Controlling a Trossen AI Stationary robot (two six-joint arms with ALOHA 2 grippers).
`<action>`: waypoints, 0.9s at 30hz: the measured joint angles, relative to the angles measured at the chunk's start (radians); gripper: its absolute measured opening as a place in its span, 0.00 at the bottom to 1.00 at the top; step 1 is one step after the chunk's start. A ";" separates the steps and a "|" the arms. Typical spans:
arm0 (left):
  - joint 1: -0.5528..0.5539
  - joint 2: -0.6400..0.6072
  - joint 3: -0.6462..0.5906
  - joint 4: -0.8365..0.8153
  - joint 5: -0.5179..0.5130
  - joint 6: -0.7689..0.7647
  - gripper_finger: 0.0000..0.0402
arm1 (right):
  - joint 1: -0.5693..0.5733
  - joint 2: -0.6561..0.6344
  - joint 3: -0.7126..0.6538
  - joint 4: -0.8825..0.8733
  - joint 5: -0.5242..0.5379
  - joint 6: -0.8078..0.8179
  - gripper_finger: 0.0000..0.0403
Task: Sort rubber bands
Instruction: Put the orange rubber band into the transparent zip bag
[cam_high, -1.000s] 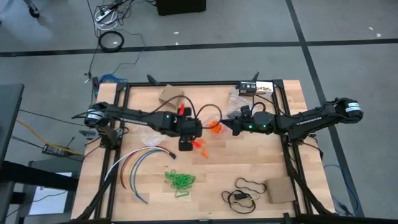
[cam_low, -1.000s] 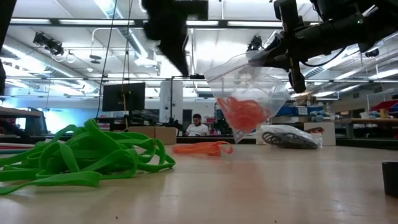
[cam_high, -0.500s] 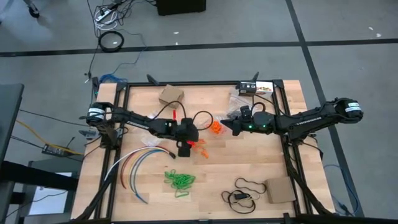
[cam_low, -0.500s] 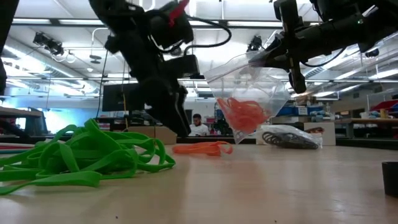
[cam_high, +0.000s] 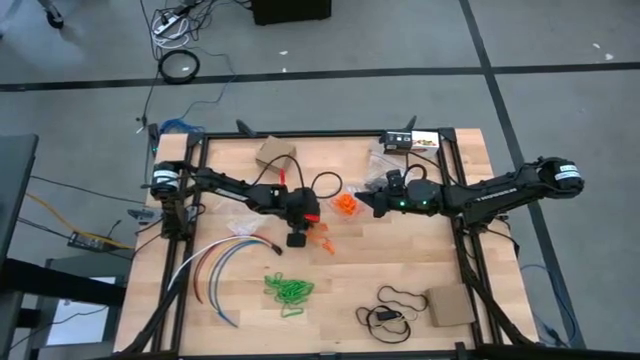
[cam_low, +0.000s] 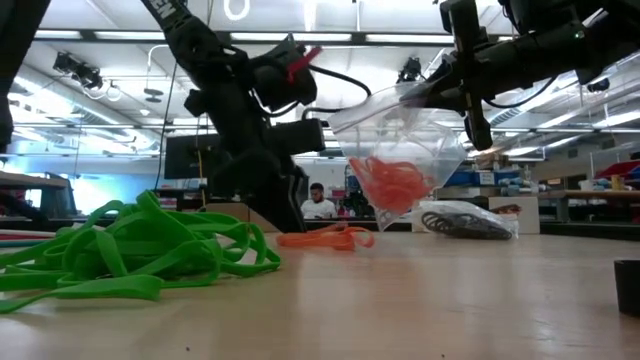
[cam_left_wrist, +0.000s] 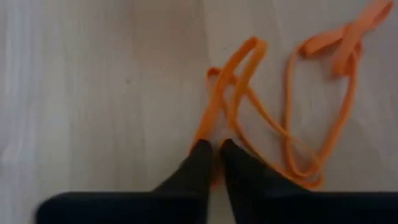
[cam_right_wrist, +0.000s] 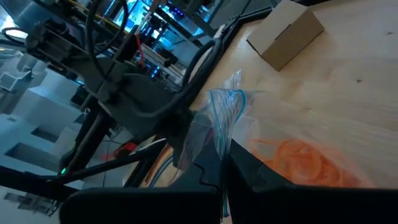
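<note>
The left hand (cam_left_wrist: 213, 149) pinched orange rubber bands (cam_left_wrist: 292, 118) lying on the worktop (cam_left_wrist: 93, 93). Beside it, the right hand (cam_right_wrist: 214, 163) gripped a clear bag (cam_low: 400, 140).

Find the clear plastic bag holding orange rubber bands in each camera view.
High view: clear plastic bag at table centre.
Low view: bag hanging, upper right of centre.
Left wrist view: not in it.
Right wrist view: bag at centre.
Shared landmark: the right end effector pinching its rim.
</note>
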 joint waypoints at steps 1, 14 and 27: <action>0.005 0.001 0.001 0.001 0.002 -0.002 0.07 | 0.000 0.000 0.000 -0.001 0.000 0.000 0.01; -0.031 -0.069 0.238 -0.345 0.010 -0.029 0.00 | 0.000 0.000 0.000 -0.002 0.001 0.000 0.01; -0.169 -0.143 0.557 -0.452 -0.008 0.026 0.00 | -0.005 0.000 0.000 -0.003 0.002 -0.007 0.01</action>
